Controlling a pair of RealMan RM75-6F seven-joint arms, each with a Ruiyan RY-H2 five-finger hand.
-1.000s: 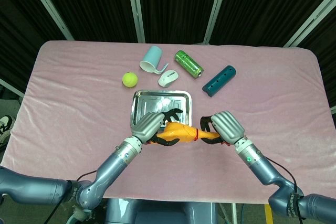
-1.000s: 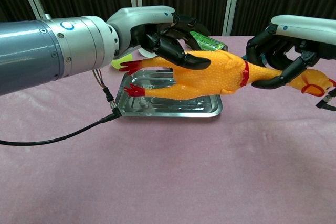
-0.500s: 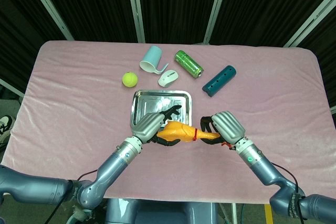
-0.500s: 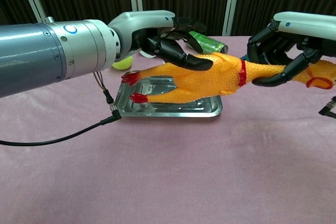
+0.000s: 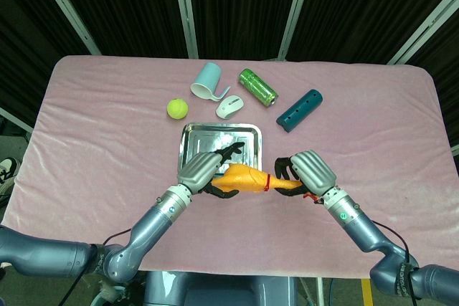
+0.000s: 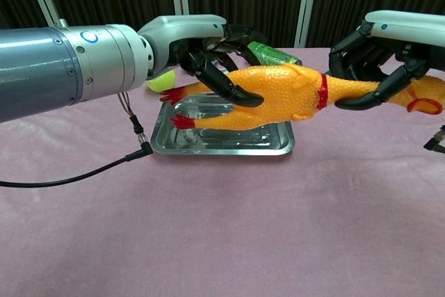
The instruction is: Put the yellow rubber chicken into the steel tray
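Item: left hand [image 6: 208,50]. I have it open at the tail half of the rubber chicken [image 6: 278,95], thumb across the near side of the body, dark fingers [image 6: 233,88] spread beyond it. Compared with a second ago, the hand sits lower on the belly and the red feet have tipped up a little.

Item: steel tray [image 5: 188,134]. It lies on the pink cloth [image 5: 93,141] just beyond both hands. Its far wall shows in the head view; its near half is covered there by my left hand and the bird.

Item: rubber chicken, held in the air between both hands, lying roughly level, feet to the left, head to the right. Over the last second it has barely moved; in the chest view the body still crosses the tray's far rim. My reading: the carry is nearly over and the lowering has not begun (the bird is not touching the tray).

Item: right hand [image 6: 389,46]. Fingers closed around the neck just past the red collar, head poking out to the right.

Item: bystanders on the far side of the tray, none touched: tennis ball [image 5: 177,108], pale blue cup [image 5: 208,79], white mouse [image 5: 229,106], green can [image 5: 257,86], teal cylinder [image 5: 299,110].

Hard to make out: the beak is cut off at the chest view's right edge; how high the body hangs above the tray floor I cannot tell; the right palm's contact is hidden.
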